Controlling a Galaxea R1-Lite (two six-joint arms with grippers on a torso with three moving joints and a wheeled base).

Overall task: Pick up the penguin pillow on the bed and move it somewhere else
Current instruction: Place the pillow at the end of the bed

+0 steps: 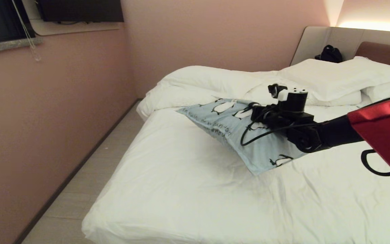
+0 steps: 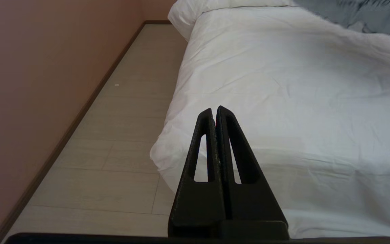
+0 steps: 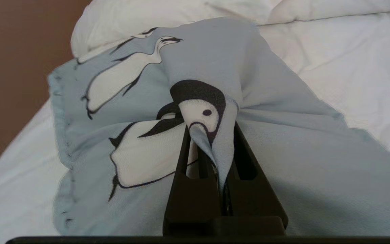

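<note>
White bed, right gripper outstretched, pinching penguin pillow

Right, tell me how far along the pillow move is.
Done: the right gripper has pinched a fold of the penguin pillow, fingers shut on the fabric. In hand: the whole pillow is tilted up off the bed, the near corner hanging in the air. Left: carrying it elsewhere and releasing. The left gripper is parked near the bed's edge.

Dusty-pink painted walls enclosed the room, with a pale plank floor running toward twelve o'clock. A grey stone window sill sat at ten o'clock; a warm light strip glowed at two o'clock.
</note>
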